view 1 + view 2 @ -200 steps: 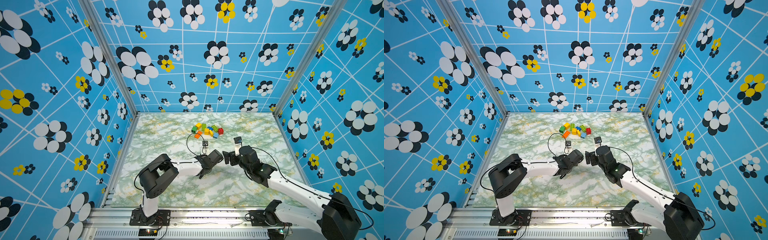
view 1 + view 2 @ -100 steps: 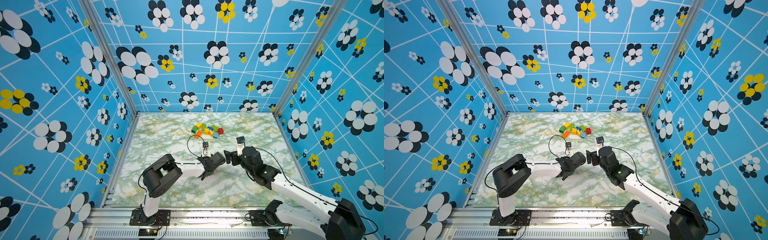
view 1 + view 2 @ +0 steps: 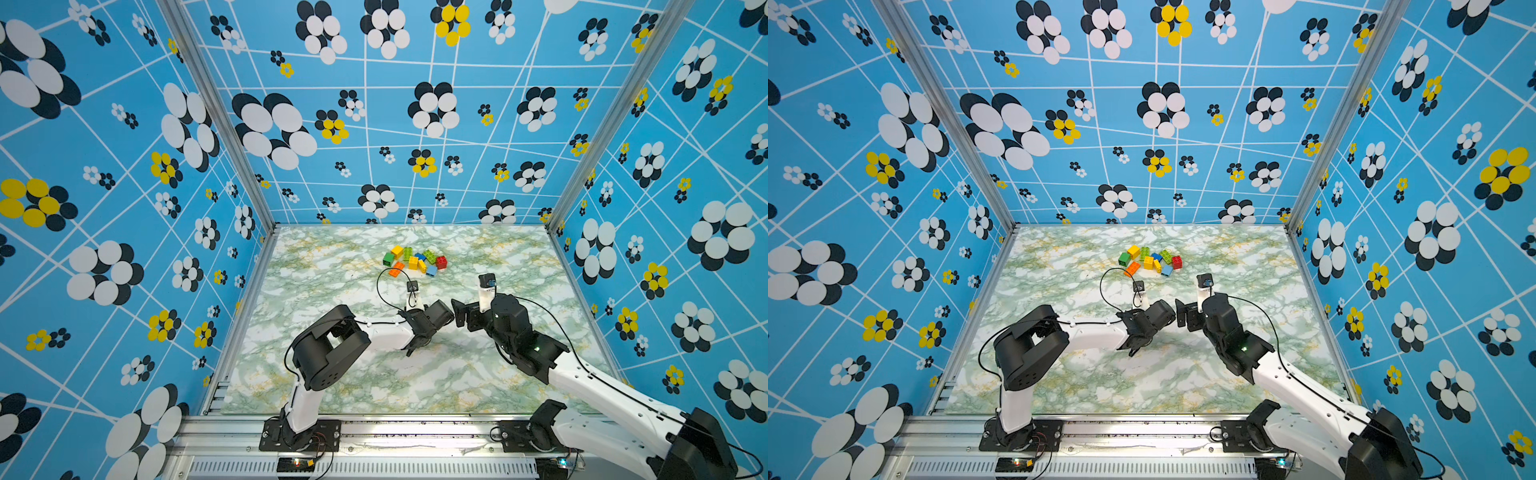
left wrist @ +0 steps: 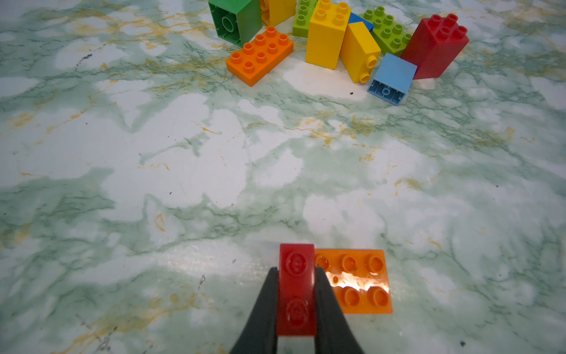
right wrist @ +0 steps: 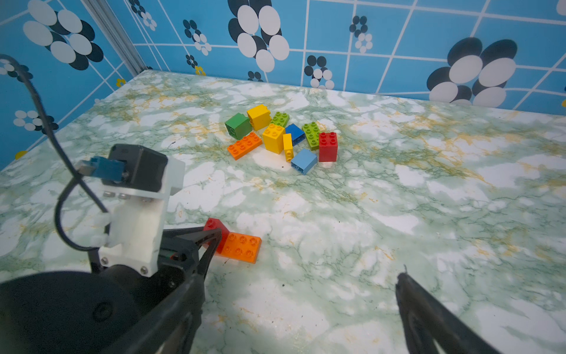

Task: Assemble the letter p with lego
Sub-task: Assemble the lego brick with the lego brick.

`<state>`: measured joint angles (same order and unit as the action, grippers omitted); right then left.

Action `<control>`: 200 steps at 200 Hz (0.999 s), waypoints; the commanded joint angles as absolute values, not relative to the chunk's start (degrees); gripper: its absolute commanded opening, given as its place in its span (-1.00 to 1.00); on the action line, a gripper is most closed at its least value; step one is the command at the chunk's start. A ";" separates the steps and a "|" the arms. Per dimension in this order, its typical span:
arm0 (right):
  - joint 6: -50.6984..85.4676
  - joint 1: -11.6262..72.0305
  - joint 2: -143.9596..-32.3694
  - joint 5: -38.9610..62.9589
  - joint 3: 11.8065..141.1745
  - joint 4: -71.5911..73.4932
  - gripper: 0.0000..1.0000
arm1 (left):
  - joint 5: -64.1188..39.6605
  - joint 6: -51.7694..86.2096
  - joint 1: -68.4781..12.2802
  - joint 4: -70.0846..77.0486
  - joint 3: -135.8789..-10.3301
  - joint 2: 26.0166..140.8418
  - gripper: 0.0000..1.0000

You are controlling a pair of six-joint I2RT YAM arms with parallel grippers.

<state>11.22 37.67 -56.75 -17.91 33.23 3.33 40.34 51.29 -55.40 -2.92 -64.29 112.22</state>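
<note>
- The marbled table (image 3: pixel 478 374) carries a loose heap of lego (image 3: pixel 415 259) at its far middle, well apart from both arms; the heap holds green, yellow, lime, blue, light blue, red and a second orange brick, some upright and some tipped on their sides.
- The right gripper (image 5: pixel 294 306) hangs empty near the left one with its jaws spread wide. Risk, as I judge it: if it comes in to help, a wide finger could sweep the flat brick out of line.
- The left gripper (image 4: pixel 296 302) is clamped shut on a red brick (image 4: pixel 296 288), low over the table in the near middle.
- The orange plate (image 4: pixel 355 282) lies flat, studs up, touching the red brick's side; its long axis runs crosswise to the gripper's reach.
- The red brick's studs also face up, and its long axis runs straight out along the fingers, toward the heap.
- Main risk, by my reading: the two bricks sit side by side, not stacked, so pressing or sliding may shove the unheld orange plate away, or twist the red brick in the pinch.
</note>
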 commanded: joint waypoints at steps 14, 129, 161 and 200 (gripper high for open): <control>12.43 37.31 -58.11 -17.09 32.55 4.65 0.98 | 41.02 53.50 -54.69 -13.03 -57.37 109.26 -0.95; 14.80 37.30 -63.43 -14.27 35.37 3.91 0.99 | 38.52 45.52 -52.84 1.61 -46.47 99.46 -0.31; 16.16 37.35 -64.88 -13.19 36.02 4.59 0.98 | 38.18 41.84 -52.91 6.72 -43.03 93.64 -0.03; 20.04 37.35 -72.08 -15.87 41.06 1.52 0.99 | 35.62 37.17 -53.30 8.38 -39.57 82.86 0.43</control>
<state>16.36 37.67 -67.94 -14.37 36.75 3.42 37.69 41.85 -53.25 5.56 -41.89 89.17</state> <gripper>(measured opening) 0.992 0.670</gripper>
